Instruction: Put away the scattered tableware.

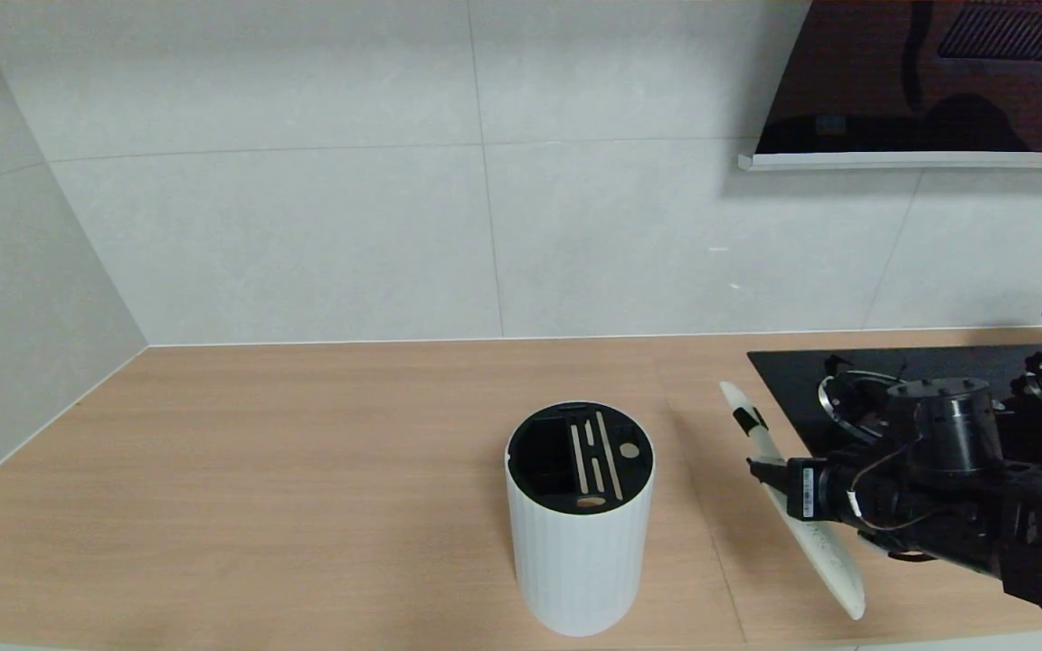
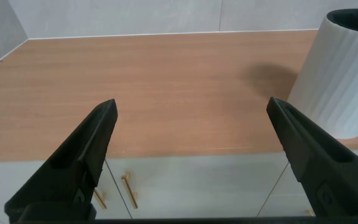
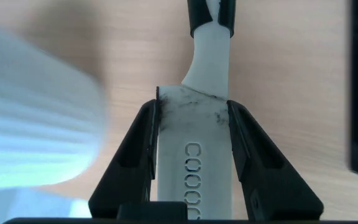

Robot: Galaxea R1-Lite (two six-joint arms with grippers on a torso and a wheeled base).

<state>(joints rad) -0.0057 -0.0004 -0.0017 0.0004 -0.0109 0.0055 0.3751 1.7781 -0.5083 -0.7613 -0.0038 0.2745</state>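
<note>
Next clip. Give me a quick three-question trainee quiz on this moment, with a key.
1. True or false: the right gripper is shut on the white knife.
2. The ribbed white holder stands on: A) a tray, B) the wooden counter, C) a shelf.
3. Fill in: the left gripper is ___ and empty.
Key: 1 true; 2 B; 3 open.

One knife (image 1: 823, 550), one holder (image 1: 580, 551), one hob (image 1: 797, 375)
</note>
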